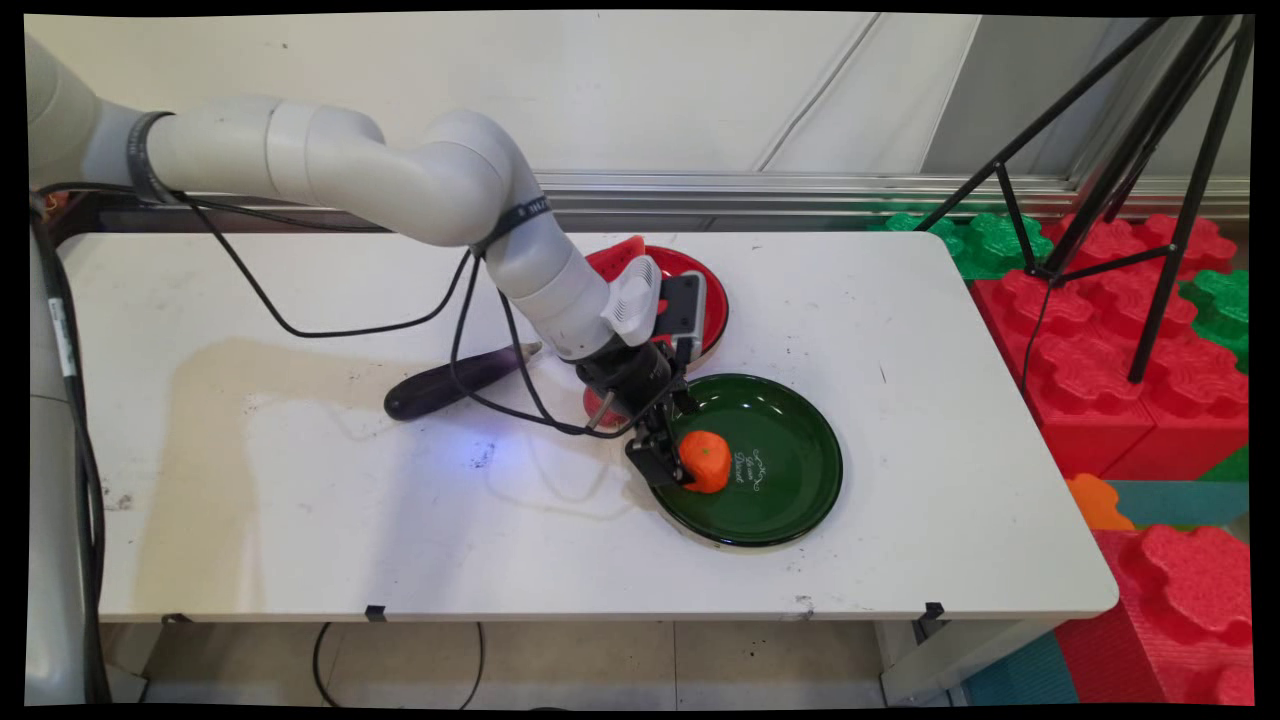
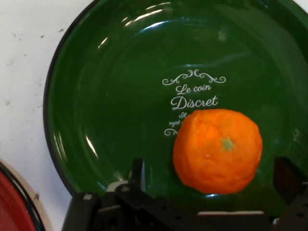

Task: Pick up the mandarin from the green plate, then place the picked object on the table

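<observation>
Where the green plate (image 1: 790,480) sits on the white table (image 1: 950,420), toward the near right of its middle, an orange (image 1: 706,461) lying in the plate's left part, stem end up, beside white lettering printed on the glaze. In the hand view, same orange (image 2: 217,150) resting on the plate (image 2: 110,120) just below the script "Le coin Discret", partly covering the smaller lines under it. Claw (image 1: 672,438) low over the plate's left rim, spread apart around the orange, one finger on each side; left finger (image 2: 137,172) clearly off the fruit with a gap of green showing between, right finger (image 2: 287,179) at the picture's edge, also short of the peel. Cannot tell from the main view whether either pad touches.

Behind the claw and partly hidden by the wrist, a red plate (image 1: 700,280) with a slice of watermelon (image 1: 618,255) on its far left; a sliver of that red rim (image 2: 14,202) at the hand view's bottom left. Left of the wrist, a dark purple eggplant (image 1: 455,380) lying on the table, stem toward the arm. Black cables (image 1: 300,325) drooping from the arm above it.
</observation>
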### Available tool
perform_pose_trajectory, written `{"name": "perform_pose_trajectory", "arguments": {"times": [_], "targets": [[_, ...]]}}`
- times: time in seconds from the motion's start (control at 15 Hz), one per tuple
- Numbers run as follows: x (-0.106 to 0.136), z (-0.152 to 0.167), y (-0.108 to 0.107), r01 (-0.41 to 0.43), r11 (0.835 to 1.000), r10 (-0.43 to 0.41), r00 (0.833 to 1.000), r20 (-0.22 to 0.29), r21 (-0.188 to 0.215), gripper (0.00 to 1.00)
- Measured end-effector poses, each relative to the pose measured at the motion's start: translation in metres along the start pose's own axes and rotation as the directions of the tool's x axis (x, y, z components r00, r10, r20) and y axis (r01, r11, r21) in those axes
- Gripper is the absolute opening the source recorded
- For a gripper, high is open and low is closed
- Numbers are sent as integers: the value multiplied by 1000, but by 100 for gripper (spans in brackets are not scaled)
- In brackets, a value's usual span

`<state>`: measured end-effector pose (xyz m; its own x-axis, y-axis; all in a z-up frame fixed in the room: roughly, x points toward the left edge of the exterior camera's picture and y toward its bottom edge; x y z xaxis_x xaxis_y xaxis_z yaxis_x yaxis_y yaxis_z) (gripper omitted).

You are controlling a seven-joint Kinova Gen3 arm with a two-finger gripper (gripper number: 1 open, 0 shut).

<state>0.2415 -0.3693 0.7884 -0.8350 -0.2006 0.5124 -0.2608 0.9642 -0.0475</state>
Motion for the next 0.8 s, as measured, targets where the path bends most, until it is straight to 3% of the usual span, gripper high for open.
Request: {"name": "perform_pose_trajectory", "arguments": {"times": [0.27,0.33,0.8], "targets": [[4,9,0,-17,1000,17,1000,13,-1,100],[6,11,0,-21,1000,21,1000,14,-2,0],[12,13,1,-43,999,43,999,18,5,0]]}}
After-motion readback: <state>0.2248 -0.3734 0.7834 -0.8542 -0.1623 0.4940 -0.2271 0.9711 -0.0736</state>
